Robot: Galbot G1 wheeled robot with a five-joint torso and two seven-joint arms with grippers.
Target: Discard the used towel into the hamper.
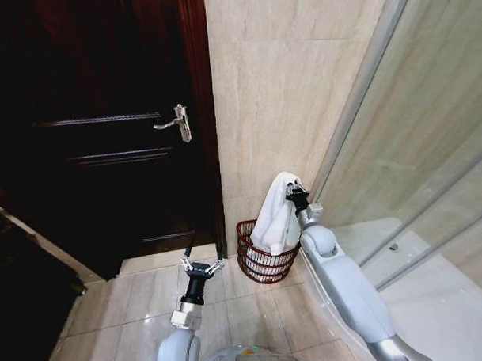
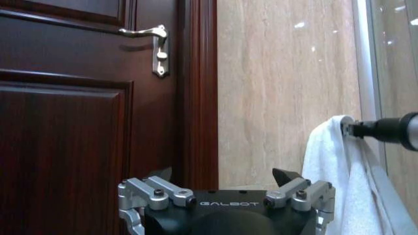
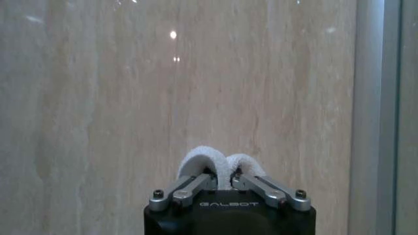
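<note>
A dark wooden door (image 1: 105, 138) and a tiled wall (image 1: 285, 84) meet at the corner where the hamper (image 1: 263, 255) stands on the floor. The white towel (image 1: 278, 215) hangs above it, its lower end seemingly already inside the rim, likely so it drops straight in. The right end effector (image 1: 293, 196) pinches a fold at the towel's top, fingers closed. The left end effector (image 1: 201, 267) waits low beside the hamper, spread wide and empty.
</note>
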